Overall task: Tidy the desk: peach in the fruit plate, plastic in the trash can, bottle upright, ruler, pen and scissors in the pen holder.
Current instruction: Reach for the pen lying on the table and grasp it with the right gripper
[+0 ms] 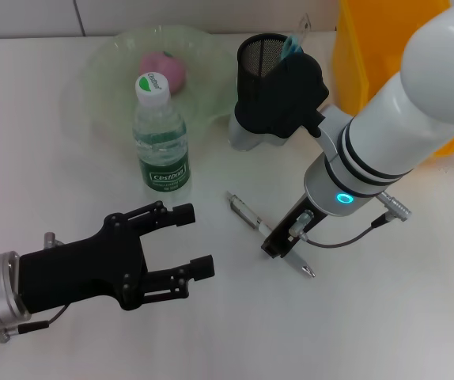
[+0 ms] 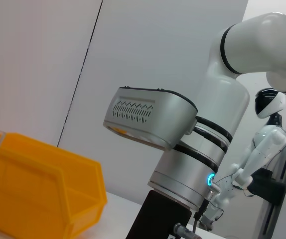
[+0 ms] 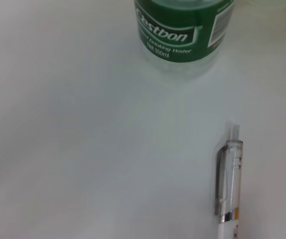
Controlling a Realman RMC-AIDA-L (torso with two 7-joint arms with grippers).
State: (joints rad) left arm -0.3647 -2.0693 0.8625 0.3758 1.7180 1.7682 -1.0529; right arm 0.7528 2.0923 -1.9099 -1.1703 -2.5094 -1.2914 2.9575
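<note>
Now pen (image 1: 268, 232) lies flat on desk (image 1: 385, 317), near upright bottle (image 1: 160, 142). Right claw (image 1: 282, 247) down at pen's tip half, grip cannot tell. Judgement: clamp mid-barrel, lift level, carry to pen holder (image 1: 260, 59). Left claw (image 1: 181, 241) wide open, empty, idle.

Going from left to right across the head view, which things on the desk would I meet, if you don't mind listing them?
Left gripper → bottle → pen → pen holder → yellow bin

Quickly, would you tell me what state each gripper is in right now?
Left gripper: open, holding nothing, above the table.
Right gripper: down at the pen; its state cannot be told.
</note>
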